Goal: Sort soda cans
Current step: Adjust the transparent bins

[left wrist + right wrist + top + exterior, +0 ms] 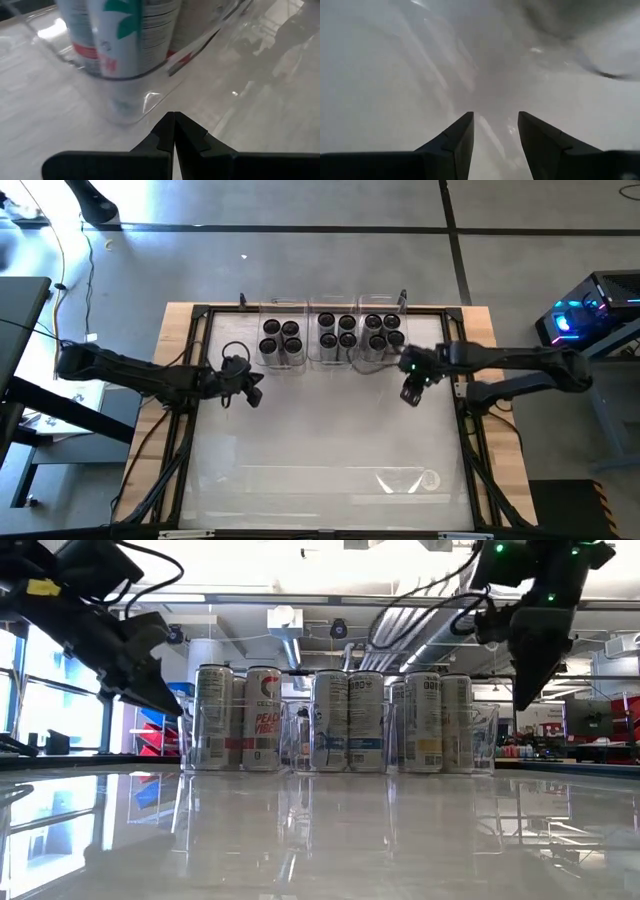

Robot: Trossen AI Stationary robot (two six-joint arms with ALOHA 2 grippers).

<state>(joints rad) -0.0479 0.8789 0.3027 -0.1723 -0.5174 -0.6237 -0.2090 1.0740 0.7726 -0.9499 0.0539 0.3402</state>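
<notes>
A pale glossy worktop (320, 450) with wooden edges carries three clear rectangular plastic trays (283, 352) at upper centre of the frame.

12 soda cans (328, 334) upright, 3 groups, far edge.

Grey concrete floor (300, 260) around the table — ceiling ducts (285, 625), bright windows (30, 700).

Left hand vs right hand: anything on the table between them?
Nothing. In the high view the table is bare between the shut left hand and the open, empty right hand; the soda cans sit in trays farther back.
</notes>
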